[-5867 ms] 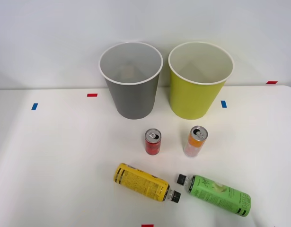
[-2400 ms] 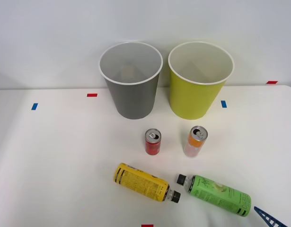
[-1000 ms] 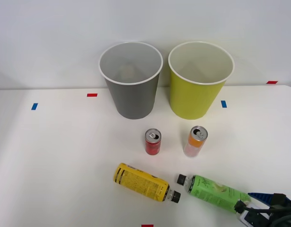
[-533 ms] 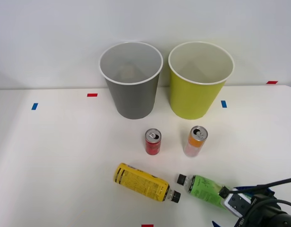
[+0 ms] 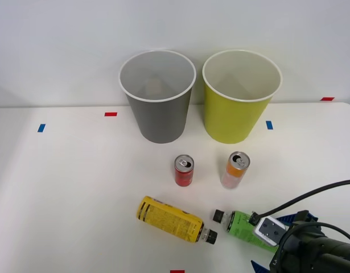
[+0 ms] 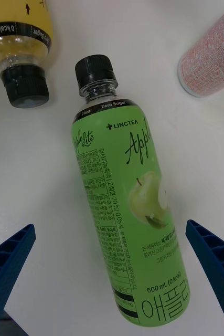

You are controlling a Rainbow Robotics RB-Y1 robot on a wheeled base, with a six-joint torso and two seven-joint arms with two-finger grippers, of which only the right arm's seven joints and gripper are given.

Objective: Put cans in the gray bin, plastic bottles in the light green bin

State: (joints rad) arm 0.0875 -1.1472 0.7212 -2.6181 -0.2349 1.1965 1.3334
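Green-label bottle [image 6: 123, 210] lying on its side on the white table [image 5: 78, 187], black cap toward the yellow-label bottle [image 5: 173, 220], which lies just beside it, cap to cap but apart. Right gripper [image 6: 112, 273] poised directly above the green bottle, blue fingers [image 6: 215, 262] spread wide to either side of the label's lower half, neither touching plastic. Step in hand, by the look of it: lining up a grasp on the first plastic bottle. Next move calls for a straight descent until the fingers straddle the body, then a close across its width; bottle round and free to roll, so a centred squeeze matters. Afterwards a lift and a carry over both cans to the far row.

Red can [image 5: 184, 170] and orange-and-white can [image 5: 235, 169] standing upright between the bottles and the bins, well apart from each other. Gray bin [image 5: 158, 116] and light green bin [image 5: 238, 116] side by side at the back, close but apart, upright. Pale insides on show with no task item visible within; a faint mark low inside the gray one, too dim to name. Nothing sorted yet.
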